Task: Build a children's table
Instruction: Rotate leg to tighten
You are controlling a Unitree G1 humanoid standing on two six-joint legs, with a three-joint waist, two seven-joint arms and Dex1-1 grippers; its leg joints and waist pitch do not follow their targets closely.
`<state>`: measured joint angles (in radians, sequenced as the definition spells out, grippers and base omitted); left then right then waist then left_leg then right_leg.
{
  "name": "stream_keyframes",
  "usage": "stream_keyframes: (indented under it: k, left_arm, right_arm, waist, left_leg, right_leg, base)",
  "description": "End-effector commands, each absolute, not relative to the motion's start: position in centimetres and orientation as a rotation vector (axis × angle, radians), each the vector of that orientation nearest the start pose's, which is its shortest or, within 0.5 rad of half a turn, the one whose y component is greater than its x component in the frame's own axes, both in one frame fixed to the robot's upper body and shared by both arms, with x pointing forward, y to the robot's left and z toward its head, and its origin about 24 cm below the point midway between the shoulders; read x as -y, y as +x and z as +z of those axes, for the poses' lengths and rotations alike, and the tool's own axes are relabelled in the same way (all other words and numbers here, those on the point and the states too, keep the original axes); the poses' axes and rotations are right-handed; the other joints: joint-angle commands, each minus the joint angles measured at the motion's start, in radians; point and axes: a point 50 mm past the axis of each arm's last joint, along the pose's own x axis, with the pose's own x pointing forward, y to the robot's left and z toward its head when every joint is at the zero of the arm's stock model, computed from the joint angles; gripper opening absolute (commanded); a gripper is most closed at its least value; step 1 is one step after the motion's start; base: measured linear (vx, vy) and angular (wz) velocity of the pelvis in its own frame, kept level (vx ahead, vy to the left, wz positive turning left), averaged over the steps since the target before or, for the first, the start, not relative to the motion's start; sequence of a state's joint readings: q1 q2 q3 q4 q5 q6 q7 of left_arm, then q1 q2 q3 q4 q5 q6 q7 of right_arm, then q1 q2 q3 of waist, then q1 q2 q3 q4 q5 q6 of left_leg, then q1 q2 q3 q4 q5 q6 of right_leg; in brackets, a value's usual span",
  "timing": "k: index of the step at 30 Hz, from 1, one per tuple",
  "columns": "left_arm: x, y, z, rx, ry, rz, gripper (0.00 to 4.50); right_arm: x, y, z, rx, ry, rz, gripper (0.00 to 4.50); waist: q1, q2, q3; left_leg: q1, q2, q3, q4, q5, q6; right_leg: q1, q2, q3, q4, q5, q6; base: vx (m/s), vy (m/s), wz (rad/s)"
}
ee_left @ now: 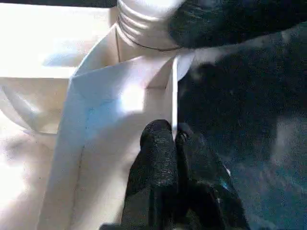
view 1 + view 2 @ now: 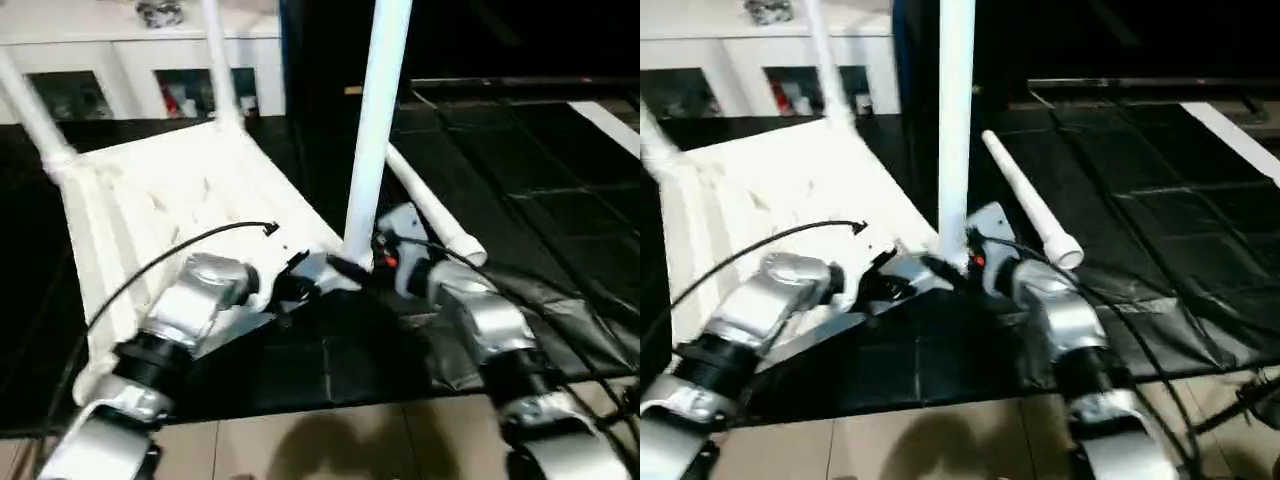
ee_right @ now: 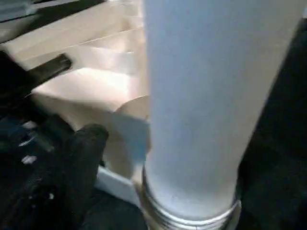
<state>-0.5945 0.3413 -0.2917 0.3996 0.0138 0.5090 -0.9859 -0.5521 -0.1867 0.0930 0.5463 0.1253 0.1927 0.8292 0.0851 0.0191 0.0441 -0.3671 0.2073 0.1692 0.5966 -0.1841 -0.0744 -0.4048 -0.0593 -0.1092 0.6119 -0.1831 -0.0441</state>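
The white tabletop [image 2: 170, 200] lies upside down on a black mat. Legs stand in its two far corners [image 2: 35, 115] [image 2: 220, 60]. A third leg [image 2: 375, 130] stands upright in the near right corner socket. Another leg [image 2: 430, 210] lies loose on the mat just right of that corner. My left gripper [image 1: 171, 136] is shut on the thin rim beside that socket. My right gripper [image 2: 360, 265] is at the base of the upright leg. Its one visible finger [image 3: 84, 158] stands clear of the tube [image 3: 201, 110], so the jaws are open.
A white cabinet [image 2: 130, 60] with glass doors runs along the back left. The black mat [image 2: 520, 170] stretches out to the right of the table. Beige floor tiles [image 2: 350, 440] show nearest me. Black cables loop over both forearms.
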Motion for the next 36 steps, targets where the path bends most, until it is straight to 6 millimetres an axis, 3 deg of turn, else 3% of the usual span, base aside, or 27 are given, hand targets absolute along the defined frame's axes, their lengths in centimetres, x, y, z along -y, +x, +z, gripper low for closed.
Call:
stream_keyframes:
  k: [1,2,7,13,17,36]
  left_arm:
    - [-11.7,32.1,7.1,-0.533,0.347,-1.187,0.00]
    - [-11.9,31.9,7.0,-0.541,0.360,-1.217,0.00]
    - [-12.8,31.4,7.0,-0.556,0.405,-1.353,0.00]
    - [-13.7,30.5,6.5,-0.611,0.469,-1.485,0.00]
    - [-14.1,30.2,6.5,-0.637,0.505,-1.552,0.00]
    - [-14.1,30.2,6.4,-0.636,0.565,-1.608,0.00]
  right_arm:
    - [11.5,32.7,6.2,-0.242,-0.069,1.012,4.48]
    - [12.0,32.6,6.2,-0.250,-0.088,1.045,4.48]
    - [13.7,31.6,6.8,-0.291,-0.123,1.217,4.48]
    - [14.7,31.1,7.1,-0.357,-0.175,1.332,4.48]
    - [14.8,30.8,7.2,-0.376,-0.207,1.399,4.48]
    - [12.9,30.1,6.2,-0.380,-0.246,1.506,4.48]
  waist:
    - [0.004,0.000,-0.069]
    - [0.007,0.004,-0.069]
    - [0.025,-0.002,-0.069]
    - [0.041,0.001,-0.069]
    - [0.052,-0.003,-0.068]
    - [0.053,-0.003,-0.068]
  left_leg:
    - [0.008,0.027,-0.005,-0.057,-0.104,0.078]
    - [0.010,0.028,-0.005,-0.057,-0.106,0.075]
    - [0.010,0.030,-0.004,-0.057,-0.125,0.073]
    - [0.012,0.032,-0.004,-0.057,-0.124,0.068]
    - [0.012,0.033,-0.003,-0.057,-0.131,0.063]
    - [0.011,0.034,-0.005,-0.060,-0.142,0.049]
  right_leg:
    - [0.068,-0.086,0.064,-0.069,-0.117,-0.183]
    - [0.066,-0.086,0.064,-0.068,-0.120,-0.184]
    - [0.066,-0.085,0.064,-0.068,-0.140,-0.173]
    - [0.061,-0.086,0.064,-0.070,-0.166,-0.169]
    - [0.060,-0.088,0.064,-0.070,-0.191,-0.159]
    - [0.059,-0.090,0.063,-0.072,-0.223,-0.149]
  base:
    - [0.000,0.000,0.00]
    - [0.000,0.000,0.00]
    - [0.000,0.000,0.00]
    - [0.000,0.000,0.00]
    - [0.000,0.000,0.00]
    - [0.000,0.000,0.00]
